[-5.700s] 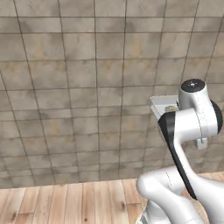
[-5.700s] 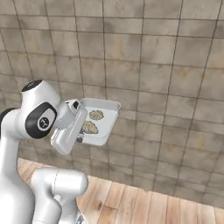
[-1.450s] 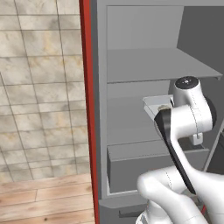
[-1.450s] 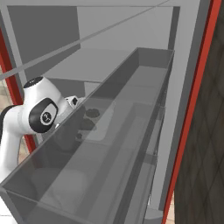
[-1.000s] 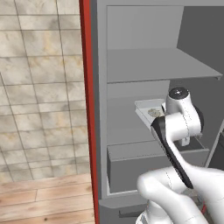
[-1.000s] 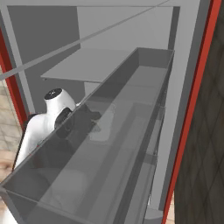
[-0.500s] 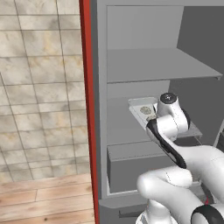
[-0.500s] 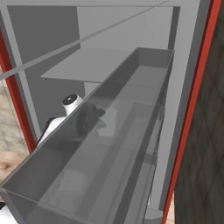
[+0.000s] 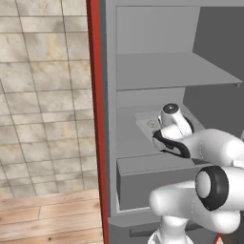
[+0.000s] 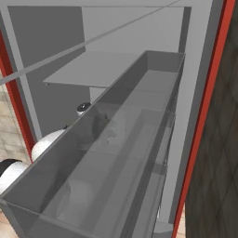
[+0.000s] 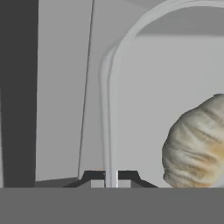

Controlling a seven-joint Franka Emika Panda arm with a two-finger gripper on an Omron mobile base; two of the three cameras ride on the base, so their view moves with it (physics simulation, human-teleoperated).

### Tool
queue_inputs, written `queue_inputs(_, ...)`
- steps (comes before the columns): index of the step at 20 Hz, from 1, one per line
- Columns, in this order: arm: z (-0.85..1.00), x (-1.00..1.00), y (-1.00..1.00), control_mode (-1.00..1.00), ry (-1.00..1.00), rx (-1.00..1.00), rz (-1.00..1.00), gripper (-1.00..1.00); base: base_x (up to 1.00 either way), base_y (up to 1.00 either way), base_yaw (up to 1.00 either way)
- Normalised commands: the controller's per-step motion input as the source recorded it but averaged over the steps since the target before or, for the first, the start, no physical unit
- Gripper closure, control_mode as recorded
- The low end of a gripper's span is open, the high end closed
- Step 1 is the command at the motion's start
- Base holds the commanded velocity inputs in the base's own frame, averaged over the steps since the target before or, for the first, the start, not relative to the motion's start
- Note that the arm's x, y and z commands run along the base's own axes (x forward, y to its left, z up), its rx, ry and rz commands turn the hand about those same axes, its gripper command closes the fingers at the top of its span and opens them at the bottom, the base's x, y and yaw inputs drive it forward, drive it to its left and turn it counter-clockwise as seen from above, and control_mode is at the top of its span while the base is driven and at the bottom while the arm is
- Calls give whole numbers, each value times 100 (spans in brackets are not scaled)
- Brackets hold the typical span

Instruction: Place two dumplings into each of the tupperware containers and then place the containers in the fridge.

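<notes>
One pincer (image 11: 110, 177), clenched on tupperware container (image 11: 109, 109) rim, bottom centre of hand view. One dumpling (image 11: 197, 144) inside, cut off at right edge. Fridge (image 9: 157, 71) shelf beneath container, centre of left base view.

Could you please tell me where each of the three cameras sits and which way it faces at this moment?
Left base view: behind the arm to its left, facing into the fridge; the white arm reaches to the tupperware container on the shelf.
Right base view: behind to the right, looking through the grey door bin; the arm shows dimly behind it.
Hand view: on the hand, along the shut pincer clamped on the container's rim, a dumpling inside.
Both base views share the fridge interior.
</notes>
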Motion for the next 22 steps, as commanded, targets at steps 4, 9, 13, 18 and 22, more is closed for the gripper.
queue_inputs(4, -29, 51, 0, -100, 0, 0, 0, 100, 0, 0, 0)
queue_inputs(9, -36, 37, 0, -100, 0, 0, 0, 100, 0, 0, 0)
queue_inputs(13, -22, 44, 1, -100, 0, 0, 0, 100, 0, 0, 0)
queue_inputs(18, -14, 35, 0, -100, 0, 0, 0, 100, 0, 0, 0)
queue_inputs(22, 0, 15, 0, -100, -4, 0, 0, -100, 0, 0, 0)
